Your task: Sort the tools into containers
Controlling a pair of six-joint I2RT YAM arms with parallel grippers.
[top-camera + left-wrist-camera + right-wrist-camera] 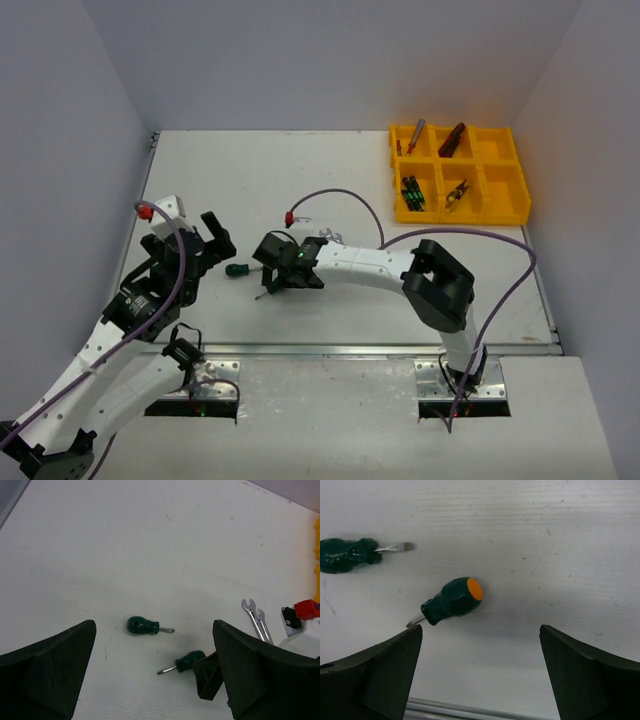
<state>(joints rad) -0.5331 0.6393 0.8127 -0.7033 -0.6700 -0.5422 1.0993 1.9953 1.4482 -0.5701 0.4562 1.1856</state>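
Only two of the tools on the bench [150, 540] are clear to see, both short green screwdrivers. The stubby screwdriver [454, 600] has an orange disc on the end of its handle, and its thin tip points to 8 o'clock in the right wrist view. The second green screwdriver [350, 555] lies at 10 o'clock from it, apart. Its flat blade points to 3 o'clock, and its handle reaches the left border of that view.

In the top view the first one is almost fully hidden under the right claw [481, 632]. This claw hangs over it with jaws spread wide and grips nothing.

Two silver wrenches [257, 622] lie side by side, touching. Their lower ends are covered by a finger [260, 680] of the left claw [216, 236]. That claw is also spread wide and holds nothing; it is at 9 o'clock from the right claw.

The yellow tray [521, 190] stands at 1 o'clock on the bench, well apart from both claws. The tools in its compartments are small and hard to make out:
- a blue-red screwdriver [412, 135]
- a dark red-handled tool [452, 140]
- black-green screwdrivers [412, 192]
- yellow-black pliers [456, 195]
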